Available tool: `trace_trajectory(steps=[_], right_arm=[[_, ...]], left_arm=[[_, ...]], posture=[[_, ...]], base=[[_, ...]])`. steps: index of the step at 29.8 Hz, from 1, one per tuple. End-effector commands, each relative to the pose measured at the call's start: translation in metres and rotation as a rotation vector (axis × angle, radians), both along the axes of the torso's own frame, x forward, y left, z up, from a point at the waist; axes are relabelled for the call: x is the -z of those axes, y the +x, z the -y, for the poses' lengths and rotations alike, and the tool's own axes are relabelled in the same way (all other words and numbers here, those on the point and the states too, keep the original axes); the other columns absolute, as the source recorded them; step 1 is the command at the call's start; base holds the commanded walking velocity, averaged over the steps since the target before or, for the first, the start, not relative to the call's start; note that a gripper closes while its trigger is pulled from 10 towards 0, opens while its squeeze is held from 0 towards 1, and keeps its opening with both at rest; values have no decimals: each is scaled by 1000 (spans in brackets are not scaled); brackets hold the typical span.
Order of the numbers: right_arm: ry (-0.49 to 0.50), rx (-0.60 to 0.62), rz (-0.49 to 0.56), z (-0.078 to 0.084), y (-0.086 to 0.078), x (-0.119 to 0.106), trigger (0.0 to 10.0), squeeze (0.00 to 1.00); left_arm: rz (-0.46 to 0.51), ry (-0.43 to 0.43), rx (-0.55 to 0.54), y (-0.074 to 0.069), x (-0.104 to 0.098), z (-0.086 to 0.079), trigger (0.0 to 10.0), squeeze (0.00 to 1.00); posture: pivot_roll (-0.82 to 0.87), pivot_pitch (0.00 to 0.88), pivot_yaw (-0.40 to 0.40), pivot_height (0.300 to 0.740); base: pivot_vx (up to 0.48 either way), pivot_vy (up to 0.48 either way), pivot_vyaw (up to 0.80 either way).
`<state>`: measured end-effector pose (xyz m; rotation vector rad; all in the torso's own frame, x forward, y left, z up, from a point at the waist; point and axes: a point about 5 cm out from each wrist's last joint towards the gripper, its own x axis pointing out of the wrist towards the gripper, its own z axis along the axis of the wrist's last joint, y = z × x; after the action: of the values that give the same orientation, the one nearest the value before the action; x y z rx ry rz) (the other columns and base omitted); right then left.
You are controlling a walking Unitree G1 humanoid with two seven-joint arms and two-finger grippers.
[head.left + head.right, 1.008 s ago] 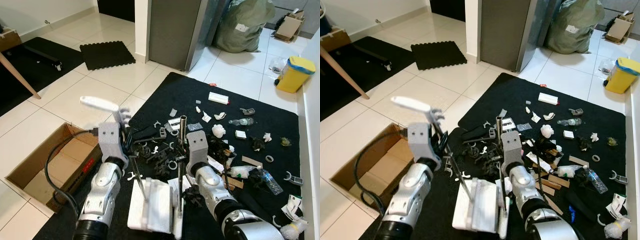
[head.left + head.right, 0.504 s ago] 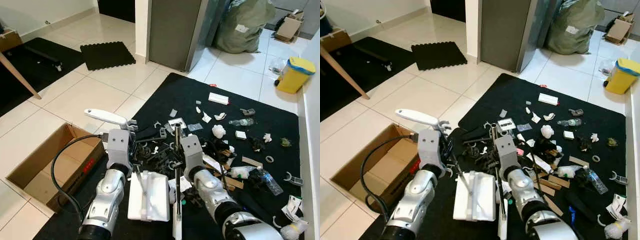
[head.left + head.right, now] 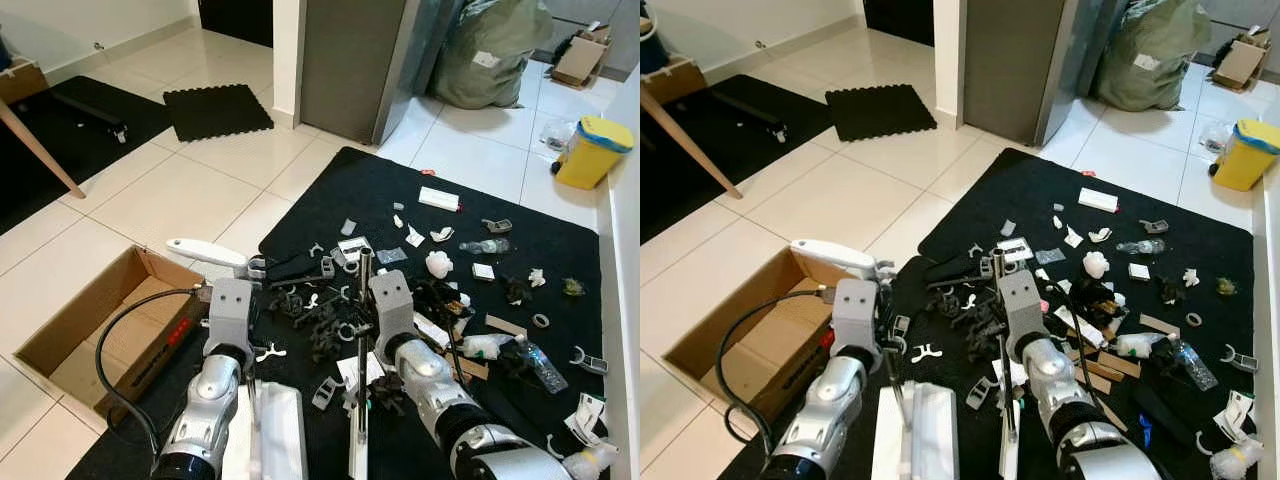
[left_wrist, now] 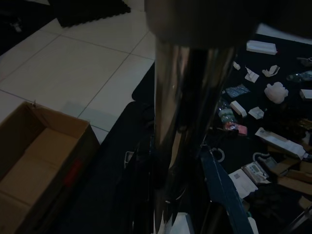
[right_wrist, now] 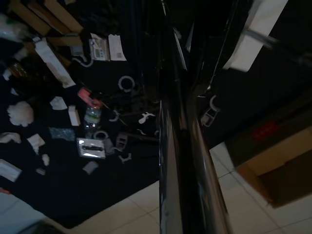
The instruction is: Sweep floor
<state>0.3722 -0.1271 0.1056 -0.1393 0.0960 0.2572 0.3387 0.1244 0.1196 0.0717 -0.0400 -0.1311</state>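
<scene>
A black rug [image 3: 470, 210] on the white tiled floor [image 3: 180, 185] is strewn with scraps of white paper, grey plastic clips, small bottles and cardboard pieces, thickest around a tangle of dark clips [image 3: 318, 318] near its middle. The right claw [image 3: 1002, 352] is closed on a thin upright silver metal broom pole [image 3: 364, 290], which runs down across the near part of the rug; the broom head itself cannot be made out. The left claw [image 3: 892, 372] is closed on the thin metal handle of a white plastic dustpan [image 3: 922, 435], which lies flat on the rug at the near edge, just in front of the robot, with an open brown cardboard box [image 3: 95, 330] beside it on the robot's left. The step in hand is judged to be the gathering of litter toward the dustpan, with most of the debris not yet collected. For the next move, the broom would have to be reached beyond the dark clips and drawn back toward the pan's mouth, while the pan is kept pressed flat so that light scraps are not pushed underneath it.
</scene>
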Motion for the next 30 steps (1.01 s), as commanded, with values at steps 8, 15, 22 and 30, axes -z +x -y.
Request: trace_trajectory(steps=[8, 15, 22, 30], right_arm=[[11, 41, -101, 6, -16, 31, 10000, 0], [59, 37, -80, 4, -16, 28, 10000, 0], [52, 63, -70, 4, -20, 34, 10000, 0], [56, 67, -65, 4, -20, 33, 10000, 0]], left_arm=[[44, 14, 3, -2, -2, -2, 10000, 0], [75, 74, -25, -3, 1, -6, 10000, 0], [116, 93, -13, -10, -2, -2, 10000, 0], [100, 76, -31, -12, 3, -5, 10000, 0]], posture=[[109, 315, -20, 740], [111, 315, -20, 740], [127, 313, -18, 740], [123, 305, -20, 740]], base=[[0, 0, 0], [0, 0, 0], [0, 0, 0], [0, 0, 0]])
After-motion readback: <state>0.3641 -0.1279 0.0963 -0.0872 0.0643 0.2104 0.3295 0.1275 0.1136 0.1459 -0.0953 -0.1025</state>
